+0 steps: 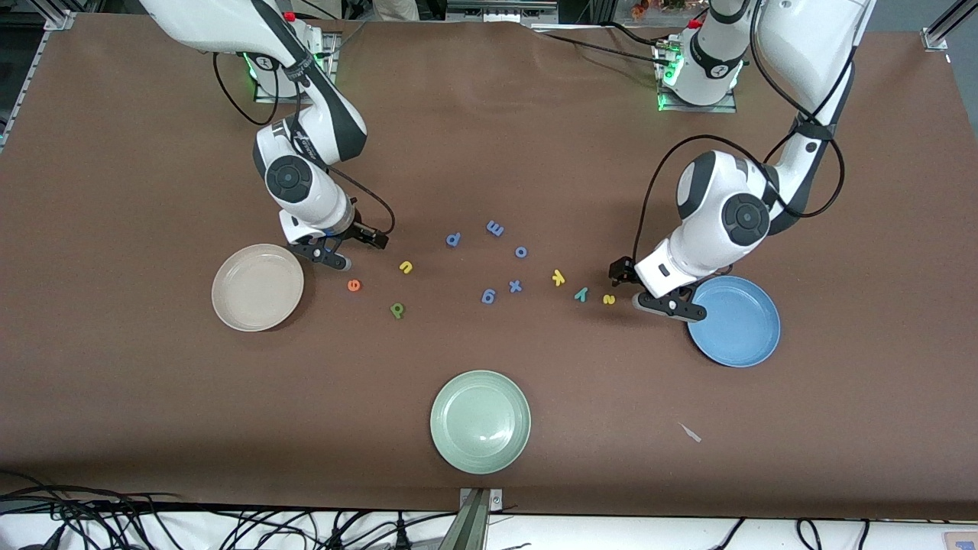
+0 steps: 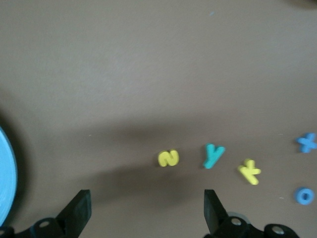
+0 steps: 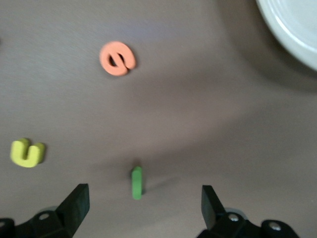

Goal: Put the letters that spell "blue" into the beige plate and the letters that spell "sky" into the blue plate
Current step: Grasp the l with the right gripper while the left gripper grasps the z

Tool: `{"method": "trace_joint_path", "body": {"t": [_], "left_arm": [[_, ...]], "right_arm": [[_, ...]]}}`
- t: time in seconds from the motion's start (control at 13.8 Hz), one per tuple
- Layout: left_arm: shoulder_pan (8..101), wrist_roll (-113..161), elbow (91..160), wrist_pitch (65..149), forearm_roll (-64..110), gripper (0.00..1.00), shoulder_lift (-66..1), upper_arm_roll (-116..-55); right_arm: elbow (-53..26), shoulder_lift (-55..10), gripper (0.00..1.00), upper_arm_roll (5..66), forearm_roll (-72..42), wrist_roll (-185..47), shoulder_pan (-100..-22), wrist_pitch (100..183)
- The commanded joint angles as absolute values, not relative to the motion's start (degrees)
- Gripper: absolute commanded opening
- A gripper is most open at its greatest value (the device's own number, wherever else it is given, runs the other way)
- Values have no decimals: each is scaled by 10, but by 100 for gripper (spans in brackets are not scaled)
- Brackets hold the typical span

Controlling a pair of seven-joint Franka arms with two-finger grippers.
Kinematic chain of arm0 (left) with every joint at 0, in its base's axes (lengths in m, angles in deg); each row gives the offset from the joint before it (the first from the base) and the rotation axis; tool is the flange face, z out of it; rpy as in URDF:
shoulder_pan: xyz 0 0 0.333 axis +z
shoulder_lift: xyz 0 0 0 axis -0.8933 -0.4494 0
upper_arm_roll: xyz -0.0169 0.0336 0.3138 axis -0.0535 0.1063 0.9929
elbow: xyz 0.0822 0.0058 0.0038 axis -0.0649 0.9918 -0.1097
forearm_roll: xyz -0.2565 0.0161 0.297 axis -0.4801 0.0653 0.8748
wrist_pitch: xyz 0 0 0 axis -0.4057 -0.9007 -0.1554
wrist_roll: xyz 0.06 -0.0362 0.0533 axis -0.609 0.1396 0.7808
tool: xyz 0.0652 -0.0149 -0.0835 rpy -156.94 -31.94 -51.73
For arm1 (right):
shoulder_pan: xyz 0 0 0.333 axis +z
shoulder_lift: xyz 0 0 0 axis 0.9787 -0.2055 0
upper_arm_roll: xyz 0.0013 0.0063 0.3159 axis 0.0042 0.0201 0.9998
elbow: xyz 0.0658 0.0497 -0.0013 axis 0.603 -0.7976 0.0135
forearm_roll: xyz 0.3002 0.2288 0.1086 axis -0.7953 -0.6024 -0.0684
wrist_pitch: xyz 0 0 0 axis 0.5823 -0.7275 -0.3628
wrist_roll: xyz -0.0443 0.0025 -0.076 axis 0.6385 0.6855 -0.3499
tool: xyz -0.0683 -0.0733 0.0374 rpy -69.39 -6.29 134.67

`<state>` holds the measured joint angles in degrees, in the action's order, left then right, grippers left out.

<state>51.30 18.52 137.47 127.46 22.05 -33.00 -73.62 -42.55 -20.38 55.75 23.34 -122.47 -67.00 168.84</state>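
— What does your right wrist camera catch that the high front camera misses?

— The thin green l (image 3: pixel 136 182), a straight bar lying on the table between my right gripper (image 3: pixel 143 201)'s spread, empty fingers. From the front the arm covers it. The rounded orange e (image 1: pixel 354 285), yellow u (image 1: pixel 406 266) and green b (image 1: pixel 396 309) lie on the brown table beside the round, shallow beige plate (image 1: pixel 229 302).

— And your left side?

— My left gripper (image 2: pixel 147 210) hangs wide open, empty, by the blue plate (image 1: pixel 752 340). The yellow s (image 2: pixel 168 158), teal y (image 2: pixel 213 155) and yellow k (image 2: pixel 249 171) lie in a row.
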Motion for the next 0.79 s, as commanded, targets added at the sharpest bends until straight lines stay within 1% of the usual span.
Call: {"method": "trace_joint_path", "body": {"t": [0.0,0.22,0.29,0.43,0.51,0.65,0.72], "left_arm": [[462,188,1325,1276,205,93,-379,-697],[445,226,1284,1276,204,93,-407,-687],[430,235,1276,1276,204,93,-415,-674],[405,238,1273,1274,204,93,-421,-650],[401,240,1273,1271,204,93,-421,-648],[399,244,1274,1259,205,92,-426,-639],[390,245,1273,1252,205,90,-436,-638]], "right_arm": [[-434,-207,100,561,230,-1252,-657,1701],[-434,-228,99,561,230,-1265,-648,1731],[-434,-231,98,561,230,-1265,-648,1733],[-434,-233,90,561,231,-1265,-648,1736],[-433,-236,83,561,231,-1265,-648,1737],[-433,-236,58,560,231,-1266,-648,1737],[-432,-236,46,560,230,-1266,-649,1737]]}}
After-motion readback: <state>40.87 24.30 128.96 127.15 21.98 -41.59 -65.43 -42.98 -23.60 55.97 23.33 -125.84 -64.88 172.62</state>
